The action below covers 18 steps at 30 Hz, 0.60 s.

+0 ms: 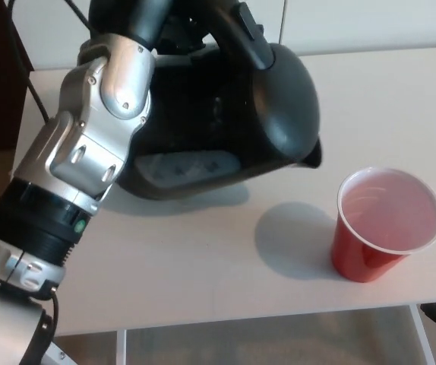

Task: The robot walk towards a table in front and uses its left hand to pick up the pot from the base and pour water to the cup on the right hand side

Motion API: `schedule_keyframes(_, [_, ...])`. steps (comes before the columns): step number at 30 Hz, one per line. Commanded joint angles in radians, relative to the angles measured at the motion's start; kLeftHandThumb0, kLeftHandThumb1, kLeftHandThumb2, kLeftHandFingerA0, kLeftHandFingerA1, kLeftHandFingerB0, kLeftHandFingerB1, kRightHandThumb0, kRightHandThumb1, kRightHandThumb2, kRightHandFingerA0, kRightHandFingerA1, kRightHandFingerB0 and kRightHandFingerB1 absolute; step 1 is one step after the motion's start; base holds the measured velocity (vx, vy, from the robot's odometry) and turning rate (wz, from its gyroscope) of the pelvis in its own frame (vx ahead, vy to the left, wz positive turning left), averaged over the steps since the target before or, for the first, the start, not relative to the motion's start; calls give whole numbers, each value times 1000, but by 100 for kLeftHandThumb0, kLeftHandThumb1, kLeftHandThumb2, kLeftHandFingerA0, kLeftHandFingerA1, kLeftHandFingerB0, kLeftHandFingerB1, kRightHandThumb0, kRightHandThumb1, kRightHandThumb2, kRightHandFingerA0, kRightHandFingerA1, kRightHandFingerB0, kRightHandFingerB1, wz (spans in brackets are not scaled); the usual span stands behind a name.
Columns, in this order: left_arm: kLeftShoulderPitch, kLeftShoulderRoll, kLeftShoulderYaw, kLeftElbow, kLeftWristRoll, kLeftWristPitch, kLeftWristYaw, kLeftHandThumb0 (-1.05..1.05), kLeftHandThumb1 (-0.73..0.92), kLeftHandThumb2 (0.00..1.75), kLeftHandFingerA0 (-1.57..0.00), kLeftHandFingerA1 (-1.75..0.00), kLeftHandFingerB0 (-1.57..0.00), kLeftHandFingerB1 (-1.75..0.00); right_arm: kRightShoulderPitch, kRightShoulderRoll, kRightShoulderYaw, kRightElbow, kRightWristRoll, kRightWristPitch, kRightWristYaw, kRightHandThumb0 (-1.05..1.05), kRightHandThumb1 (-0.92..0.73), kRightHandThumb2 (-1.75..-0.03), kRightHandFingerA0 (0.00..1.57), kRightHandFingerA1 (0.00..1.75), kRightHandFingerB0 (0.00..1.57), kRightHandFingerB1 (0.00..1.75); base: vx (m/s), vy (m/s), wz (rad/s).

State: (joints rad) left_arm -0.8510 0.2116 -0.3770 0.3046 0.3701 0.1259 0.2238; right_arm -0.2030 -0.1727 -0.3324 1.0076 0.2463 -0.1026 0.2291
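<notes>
The pot, a black kettle, was held above the white bench, up and to the left of the red cup. It was tilted, with its lid side turned toward the cup and its spout pointing down-right; the spout was near the cup's rim but not over it and not touching it. A pale window was seen on the pot's lower side. The cup's shadow lay on the bench between pot and cup.

The left hand was seen at the pot's handle, at the far left of the pot as reckoned from the cup. Its black fingers were clamped around the handle, though they were partly hidden by the silver-and-black forearm, which ran from the lower left up to the pot. A black cable was seen left of the forearm, well apart from the cup.

The cup stood upright on the bench near its front edge, with pale pinkish liquid seen inside. The right hand was partly seen at the lower right edge.
</notes>
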Motion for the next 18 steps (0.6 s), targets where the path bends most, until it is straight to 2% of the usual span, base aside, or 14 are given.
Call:
schedule_keyframes(1, [-117,46,-28,23,162,-232,113,-7,57,54,-78,-175,-53,-175,-19,-26,-1,-4,-7,4,-13,-21,-64,-58,47,56,40,50,0,0,0])
schedule_keyframes(13, [-153,27,-46,30,213,-265,99,-14,59,56,-75,-175,-51,-175,-36,-32,-2,14,-7,-2,1,-21,-64,-58,45,57,35,50,0,0,0])
schedule_keyframes(14, [-163,16,-50,12,220,-261,91,-17,61,56,-80,-175,-53,-175,-41,-33,-1,15,-7,7,-1,-19,-65,-58,44,53,35,49,0,0,0])
schedule_keyframes(15, [-170,7,-50,0,233,-256,89,-20,57,56,-83,-175,-58,-171,-42,-33,-1,15,-6,11,-1,-17,-44,-90,37,62,27,58,0,0,0])
schedule_keyframes(18, [-169,1,-42,-1,245,-260,86,-20,57,56,-83,-175,-58,-171,-43,-33,-1,16,-5,10,0,-17,-44,-90,37,62,27,58,0,0,0])
